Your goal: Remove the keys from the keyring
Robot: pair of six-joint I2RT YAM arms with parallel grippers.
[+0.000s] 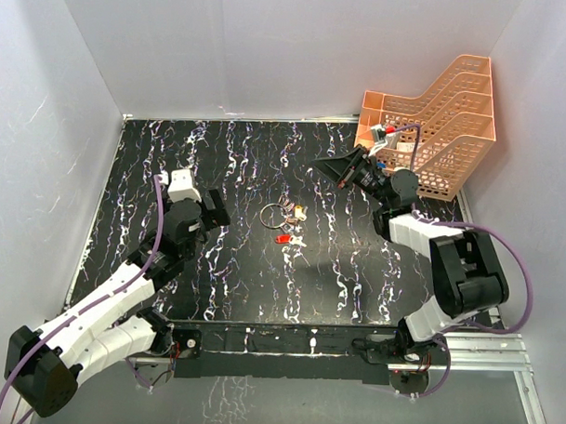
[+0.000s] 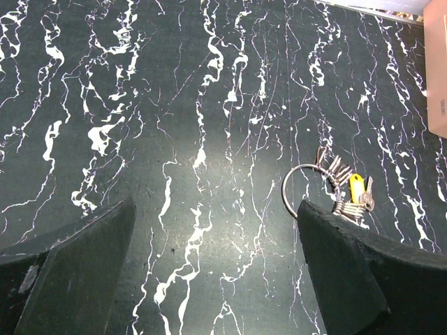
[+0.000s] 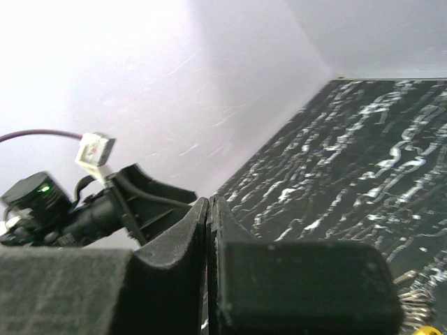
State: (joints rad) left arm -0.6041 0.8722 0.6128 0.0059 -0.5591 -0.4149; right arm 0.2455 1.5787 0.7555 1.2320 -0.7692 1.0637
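Top view: the keyring (image 1: 272,214) lies near the middle of the black marbled desk (image 1: 224,294), with a yellow key (image 1: 300,213) at its right edge. A red key (image 1: 284,238) lies just below the ring; whether it is linked to the ring I cannot tell. The left arm (image 1: 122,295) reaches in from the lower left, its jaws spread wide and empty, left of the ring and apart from it. The right arm (image 1: 448,274) points its closed jaws at the upper middle, above and right of the ring, holding nothing. An orange tray (image 1: 444,115) stands in the upper right corner.

Left wrist view: the two fingers (image 2: 77,272) sit far apart at the bottom corners. The keyring (image 2: 284,187) and yellow key (image 2: 356,187) lie right of centre, just above the right finger.

Right wrist view: the fingers (image 3: 174,272) press together at bottom centre, with nothing between them. Small metal bits of the keyring (image 3: 412,300) show at the lower right corner.
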